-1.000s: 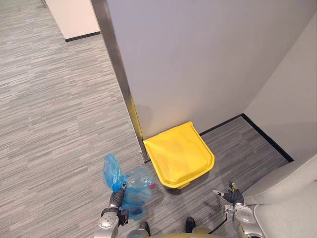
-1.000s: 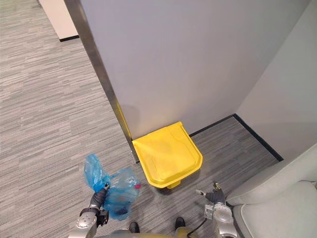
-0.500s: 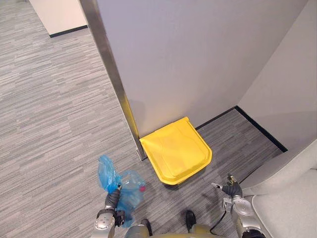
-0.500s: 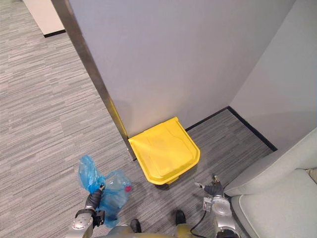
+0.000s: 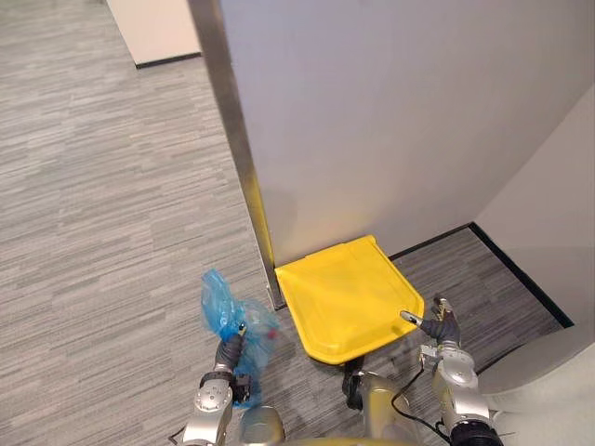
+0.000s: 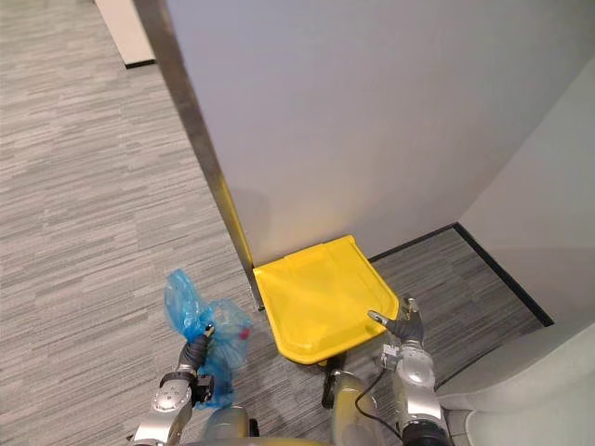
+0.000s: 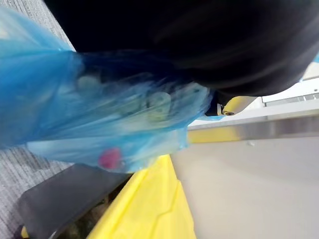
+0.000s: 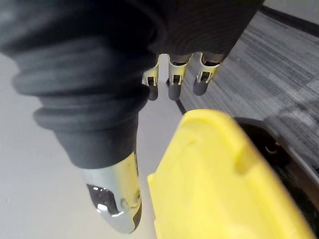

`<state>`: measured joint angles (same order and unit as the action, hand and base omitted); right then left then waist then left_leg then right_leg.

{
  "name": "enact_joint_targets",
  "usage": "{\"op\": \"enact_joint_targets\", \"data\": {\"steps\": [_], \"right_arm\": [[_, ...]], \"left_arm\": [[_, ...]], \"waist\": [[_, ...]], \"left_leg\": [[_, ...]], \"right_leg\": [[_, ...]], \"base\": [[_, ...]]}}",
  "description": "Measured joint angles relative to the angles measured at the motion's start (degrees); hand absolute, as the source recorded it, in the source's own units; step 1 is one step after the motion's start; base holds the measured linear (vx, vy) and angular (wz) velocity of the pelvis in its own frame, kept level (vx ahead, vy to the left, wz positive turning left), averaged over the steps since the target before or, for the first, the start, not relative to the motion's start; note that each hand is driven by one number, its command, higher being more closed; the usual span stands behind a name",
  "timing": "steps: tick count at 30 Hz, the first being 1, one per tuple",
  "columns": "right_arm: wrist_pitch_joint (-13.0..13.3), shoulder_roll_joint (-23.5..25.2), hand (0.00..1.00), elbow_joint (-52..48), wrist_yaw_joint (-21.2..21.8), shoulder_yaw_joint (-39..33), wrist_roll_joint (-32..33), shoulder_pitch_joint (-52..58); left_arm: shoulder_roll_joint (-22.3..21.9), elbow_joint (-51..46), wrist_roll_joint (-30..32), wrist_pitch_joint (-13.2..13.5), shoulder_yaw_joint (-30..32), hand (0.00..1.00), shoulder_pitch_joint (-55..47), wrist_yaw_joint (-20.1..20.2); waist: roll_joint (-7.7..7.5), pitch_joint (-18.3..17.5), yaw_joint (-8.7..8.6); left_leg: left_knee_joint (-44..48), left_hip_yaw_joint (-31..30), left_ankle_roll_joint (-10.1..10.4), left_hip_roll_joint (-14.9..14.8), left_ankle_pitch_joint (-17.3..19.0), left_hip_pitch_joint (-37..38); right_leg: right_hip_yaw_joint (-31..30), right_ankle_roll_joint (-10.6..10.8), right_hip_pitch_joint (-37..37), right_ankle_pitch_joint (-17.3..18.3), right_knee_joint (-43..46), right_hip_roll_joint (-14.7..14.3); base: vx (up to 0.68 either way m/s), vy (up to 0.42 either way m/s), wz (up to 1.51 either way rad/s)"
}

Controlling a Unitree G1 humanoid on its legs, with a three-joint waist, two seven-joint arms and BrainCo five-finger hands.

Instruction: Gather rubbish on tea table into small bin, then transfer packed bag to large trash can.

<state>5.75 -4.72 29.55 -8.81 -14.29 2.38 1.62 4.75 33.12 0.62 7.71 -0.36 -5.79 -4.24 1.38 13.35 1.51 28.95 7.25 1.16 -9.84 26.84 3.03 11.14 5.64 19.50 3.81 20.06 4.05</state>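
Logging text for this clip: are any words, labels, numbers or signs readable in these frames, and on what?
None can be read.
The yellow trash can lid: plain, no label.
The blue bag in the left hand: no legible print.
The wall: bare.

The translucent blue bag [image 5: 228, 311] hung bunched at the neck in the left hand [image 5: 230, 351], lightly filled, with a pink-red item and pale scraps showing through. Just to its right stood the large trash can [image 5: 349, 297], yellow lid partly raised over a dark body, backed against the wall [image 5: 390, 121].
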Motion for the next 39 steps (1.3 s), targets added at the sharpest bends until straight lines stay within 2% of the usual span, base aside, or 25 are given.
{"op": "enact_joint_targets", "data": {"steps": [1, 3, 6, 8, 12, 15, 19, 21, 22, 23, 26, 28, 29, 31, 34, 35, 37, 39], "right_arm": [[0.0, 0.02, 0.0, -0.67, 0.01, -1.34, 0.29, 1.3], [0.01, 0.51, 0.0, -0.74, 0.04, -3.92, 1.22, 3.05], [-0.07, 2.0, 0.0, -0.72, 0.28, -4.97, 1.66, 3.83], [-0.08, 3.24, 0.0, -0.7, 0.57, -4.8, 1.64, 3.87], [-0.1, 3.52, 0.0, -0.59, 1.61, -1.6, 1.54, 3.56], [-0.11, 4.05, 0.0, -0.52, 2.04, 2.32, 1.49, 3.72], [-0.13, 4.2, 0.0, 0.49, 3.58, 8.19, 1.34, 2.73], [-0.15, 4.25, 0.0, 0.53, 3.83, 12.01, 0.39, -0.16], [-0.15, 4.22, 0.0, 0.53, 3.8, 12.91, -0.05, -1.12], [-0.2, 4.21, 0.0, 0.53, 3.73, 15.22, -0.86, -3.8], [-0.2, 4.17, 0.0, 0.51, 3.6, 19.06, -1.02, -9.39], [-0.11, 4.1, 0.0, 0.5, 3.5, 19.95, -1.02, -11.93], [-0.06, 3.48, 0.0, 0.5, 3.22, 19.99, -1.01, -14.2], [-0.08, 1.88, 0.0, 0.5, 2.37, 20.19, -0.99, -17.8], [-0.12, -1.64, 0.0, 0.68, 1.25, 20.18, -0.88, -24.16], [-0.15, -2.69, 0.0, 1.29, 1.24, 20.21, -0.8, -26.53], [-0.18, -4.77, 0.0, 4.04, 1.16, 20.6, -0.76, -30.71], [-0.34, -6.32, 0.0, 6.84, 1.07, 21.33, -0.72, -34.4]], "left_arm": [[-0.09, 0.01, 0.02, 0.01, -0.06, 1.0, 0.05, 0.06], [-0.08, 0.0, 0.12, 0.02, -0.09, 1.0, 0.46, 0.31], [-0.17, 0.0, 0.1, 0.01, -0.07, 1.0, 0.99, 0.34], [-0.47, 0.0, 0.09, 0.01, -0.02, 1.0, 1.23, 0.35], [-1.14, 0.0, 0.08, 0.01, 0.08, 1.0, 1.28, 0.41], [-1.25, -0.07, 0.06, 0.05, 0.06, 1.0, 2.21, 0.41], [-1.35, -0.11, 0.05, 0.07, -0.03, 1.0, 3.07, 0.37], [-1.2, -0.13, 0.03, 0.08, -0.01, 1.0, 3.44, 0.27], [-1.17, -0.13, 0.02, 0.08, 0.0, 1.0, 3.51, 0.21], [-1.18, -0.13, -0.01, 0.07, 0.05, 1.0, 3.58, -0.01], [-1.25, -0.75, -0.14, 0.12, 0.09, 1.0, 4.58, -0.92], [-1.25, -1.63, -0.68, 0.29, 0.11, 1.0, 4.76, -1.31], [-1.22, -2.4, -1.18, 0.61, 0.05, 1.0, 4.96, -1.55], [-1.2, -3.33, -1.41, 0.99, -0.03, 1.0, 5.64, -2.16], [0.21, -4.24, -2.85, 1.75, -0.22, 1.0, 6.36, -2.28], [1.01, -4.22, -3.32, 1.74, -0.32, 1.0, 6.4, -2.29], [2.04, -4.22, -4.43, 1.78, -1.66, 1.0, 6.51, -2.31], [2.5, -4.22, -4.83, 2.08, -1.95, 1.0, 6.56, -2.32]], "waist": [[-0.04, -0.01, 0.13], [-0.12, -0.07, 0.74], [-0.12, -0.08, 0.66], [-0.34, -0.19, 0.87], [-0.35, -0.18, 1.15], [-0.34, -0.2, 1.01], [-0.55, -0.17, 2.56], [-0.54, -0.16, 2.64], [-0.64, -0.17, 2.68], [-0.7, -0.12, 3.66], [-1.02, 0.32, 4.17], [-1.17, 0.48, 4.54], [-1.23, 1.01, 5.48], [-1.5, 2.37, 5.71], [-2.79, 4.19, 5.84], [-3.51, 4.69, 6.38], [-3.83, 5.01, 7.16], [-3.75, 5.16, 7.21]], "left_leg": [[-0.34, -0.59, 0.4, -0.22, -0.18, 1.58], [-0.38, -2.62, 0.51, -0.67, -0.23, 3.26], [0.08, -2.59, 2.12, -2.13, -1.13, 2.58], [0.21, -2.57, 2.29, -2.26, -1.24, 1.7], [0.23, -2.82, 2.28, -2.35, -1.23, 0.36], [-0.51, -6.08, 2.4, -2.43, -0.04, -1.54], [-1.06, -9.9, 3.51, -3.01, 0.22, -4.61], [-1.21, -11.93, 5.19, -3.12, -1.09, -7.89], [-1.36, -12.13, 5.3, -3.17, -1.66, -8.56], [-1.84, -12.29, 5.89, -3.17, -3.26, -9.84], [-1.89, -12.47, 6.01, -3.36, -6.89, -13.05], [-2.16, -12.51, 5.77, -3.81, -7.71, -14.04], [-2.57, -12.6, 5.84, -4.23, -8.18, -14.52], [-3.09, -13.09, 5.53, -4.34, -8.39, -15.44], [-5.33, -15.03, 5.75, -4.12, -8.5, -17.44], [-6.2, -15.08, 5.77, -4.06, -8.53, -17.4], [-6.7, -15.29, 5.84, -4.07, -8.57, -17.51], [-6.88, -15.72, 5.87, -4.09, -9.03, -17.57]], "right_leg": [[0.02, -0.31, 0.04, 1.08, 3.08, 0.08], [0.44, -0.54, 0.73, 5.7, 8.97, 0.16], [2.03, -0.1, 0.95, 7.21, 10.48, -0.07], [2.13, 0.15, 1.93, 8.1, 11.01, -0.05], [2.35, -0.12, 2.8, 8.35, 10.93, 0.09], [3.08, -0.12, 3.82, 8.34, 10.74, 0.1], [3.5, -0.12, 5.67, 8.33, 10.8, -0.29], [5.1, -0.11, 7.48, 8.34, 10.73, -0.27], [5.29, -0.12, 8.04, 8.34, 10.76, -0.25], [5.62, -0.11, 9.16, 8.34, 10.73, -0.15], [6.96, -0.13, 9.88, 8.34, 9.72, -0.15], [7.66, -0.17, 9.87, 8.37, 9.13, -0.26], [7.64, -0.17, 9.87, 8.37, 8.73, -0.5], [7.69, -0.17, 9.99, 8.36, 8.52, -0.82], [6.7, -0.23, 11.03, 8.09, 6.51, -1.38], [5.8, -0.48, 11.04, 6.64, 5.18, -2.05], [5.72, -0.91, 11.03, 5.57, 3.89, -2.52], [5.55, -0.87, 11.03, 5.38, 3.23, -3.03]], "base": [[0.33, -0.123, 0.17], [0.27, -0.129, 0.13], [0.16, -0.101, 0.14], [0.08, -0.071, 0.04], [-0.01, -0.029, 0.09], [-0.08, -0.046, 0.36], [-0.04, -0.101, 0.33], [-0.02, -0.111, 0.4], [0.0, -0.092, 0.3], [0.01, -0.107, 0.2], [0.0, -0.139, 0.49], [-0.01, -0.09, 0.45], [-0.04, -0.106, 0.44], [-0.09, -0.108, 0.46], [-0.09, -0.044, 0.33], [-0.07, -0.014, 0.05], [-0.06, -0.026, -0.07], [-0.02, -0.02, -0.1]]}}
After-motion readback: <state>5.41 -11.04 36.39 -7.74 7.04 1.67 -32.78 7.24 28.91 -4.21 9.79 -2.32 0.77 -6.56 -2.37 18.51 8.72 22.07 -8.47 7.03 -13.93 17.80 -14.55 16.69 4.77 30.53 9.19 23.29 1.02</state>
